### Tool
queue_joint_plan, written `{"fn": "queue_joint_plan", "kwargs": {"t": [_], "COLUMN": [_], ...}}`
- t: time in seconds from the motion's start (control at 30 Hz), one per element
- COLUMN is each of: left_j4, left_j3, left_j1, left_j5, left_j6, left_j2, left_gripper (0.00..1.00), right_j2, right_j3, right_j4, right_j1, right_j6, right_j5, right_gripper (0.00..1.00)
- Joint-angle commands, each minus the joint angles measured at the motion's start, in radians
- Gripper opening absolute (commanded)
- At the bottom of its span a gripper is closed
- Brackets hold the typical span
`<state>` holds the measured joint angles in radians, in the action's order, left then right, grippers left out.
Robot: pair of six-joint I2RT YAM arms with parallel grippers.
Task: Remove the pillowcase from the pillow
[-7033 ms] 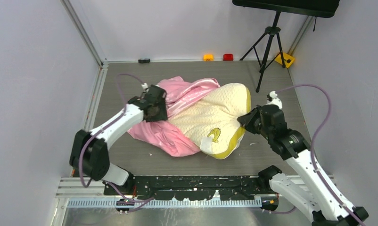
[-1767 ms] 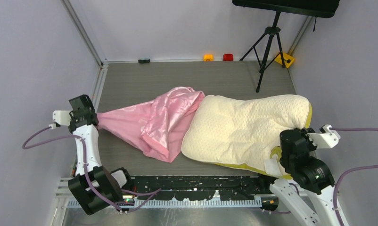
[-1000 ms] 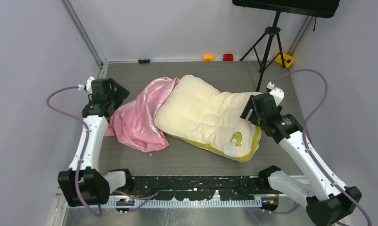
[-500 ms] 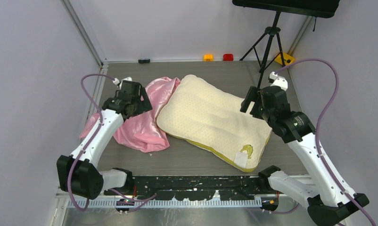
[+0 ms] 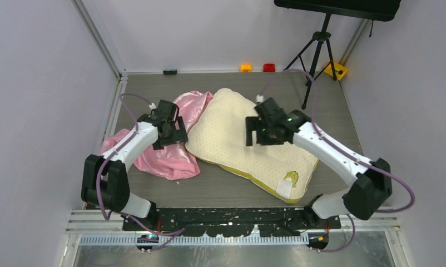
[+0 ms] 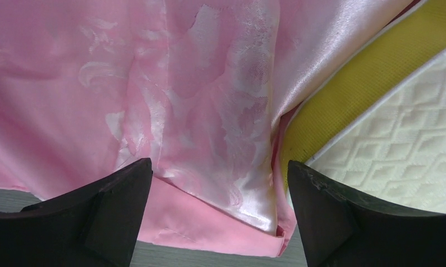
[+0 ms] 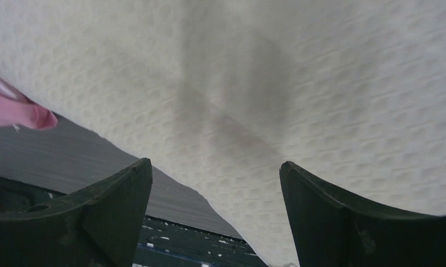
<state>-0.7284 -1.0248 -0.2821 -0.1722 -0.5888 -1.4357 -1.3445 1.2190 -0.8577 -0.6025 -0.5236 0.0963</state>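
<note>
Left hand (image 6: 218,167), spread empty, over slick limp pillowcase (image 6: 154,100); right hand (image 7: 215,164), also spread, over soft bulky pillow (image 7: 298,83). Likely best pinch: satin hem beneath left hand.

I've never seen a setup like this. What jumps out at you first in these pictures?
A plump cream pillow lies slanted across the middle of the table, and a shiny pink pillowcase sits crumpled against its left edge. Two white robot arms bend in from the near edge, the left arm with open jaws over the pink cloth, the right arm with open jaws over the pillow.
</note>
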Motion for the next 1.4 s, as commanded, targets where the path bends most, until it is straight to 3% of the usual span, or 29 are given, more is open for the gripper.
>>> {"fn": "queue_joint_plan", "kwargs": {"t": [0.0,0.2,0.37,0.53,0.57,0.6,0.67,0.7,0.9,1.03,1.2,1.37], "left_j4": [0.06,0.121,0.202,0.216,0.212,0.207,0.211,0.214,0.184,0.118,0.018,-0.109], "left_j3": [0.02,0.057,0.108,0.125,0.124,0.126,0.135,0.14,0.145,0.136,0.063,-0.096], "left_j1": [0.001,0.049,0.138,0.163,0.165,0.172,0.185,0.188,0.188,0.141,0.0,-0.007], "left_j5": [0.029,0.107,0.235,0.206,0.19,0.181,0.179,0.151,0.081,-0.078,-0.289,-0.19], "left_j6": [0.009,-0.023,-0.049,-0.051,-0.058,-0.067,-0.085,-0.091,-0.082,-0.091,-0.056,0.02], "left_j2": [-0.044,-0.091,-0.103,-0.102,-0.11,-0.115,-0.119,-0.115,-0.056,0.02,0.019,-0.215], "left_gripper": [0.94,0.91,0.85,0.82,0.81,0.81,0.8,0.8,0.79,0.86,0.99,1.0], "right_j2": [-0.07,-0.223,-0.321,-0.391,-0.397,-0.399,-0.369,-0.335,0.049,0.25,0.305,0.318], "right_j3": [0.06,0.083,0.027,-0.04,-0.043,-0.039,-0.042,-0.05,-0.185,-0.202,-0.151,-0.162], "right_j4": [-0.015,0.008,0.081,0.164,0.173,0.175,0.186,0.195,0.346,0.389,0.349,0.33], "right_j1": [-0.178,-0.329,-0.348,-0.341,-0.334,-0.323,-0.293,-0.27,-0.071,-0.023,-0.011,-0.009], "right_j6": [0.064,0.125,0.132,0.033,0.007,-0.025,-0.075,-0.095,-0.151,-0.147,-0.119,-0.15], "right_j5": [0.073,0.197,0.205,0.414,0.441,0.467,0.503,0.509,0.424,0.497,0.539,0.513], "right_gripper": [0.89,0.89,0.89,0.88,0.77,0.57,0.05,0.01,0.0,0.0,0.0,0.0]}}
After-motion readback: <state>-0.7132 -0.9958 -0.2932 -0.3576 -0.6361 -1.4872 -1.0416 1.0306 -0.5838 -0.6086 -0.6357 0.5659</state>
